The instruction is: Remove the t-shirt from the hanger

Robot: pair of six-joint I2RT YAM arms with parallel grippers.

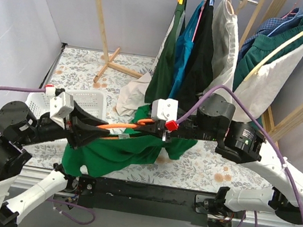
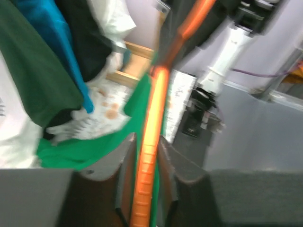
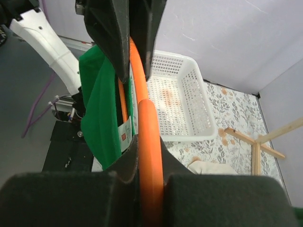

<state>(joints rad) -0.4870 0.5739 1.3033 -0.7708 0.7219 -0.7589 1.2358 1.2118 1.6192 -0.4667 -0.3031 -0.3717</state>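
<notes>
Left wrist view: the left tool (image 2: 146,142) is seen nearest, slightly open around the orange hanger (image 2: 156,104), with one finger on each side of the bar. The green t-shirt (image 2: 90,149) is draped beside and below the bar. This picture is blurred.

Right wrist view: the right tool (image 3: 147,158) is pinched on the same bar. The t-shirt hangs from the bar at left, and a white basket (image 3: 189,94) is noted on the desk (image 3: 227,109) beyond.

Top view: the hanger is roughly level between both tools. The t-shirt is on it, sagging over the desk's near edge.
</notes>
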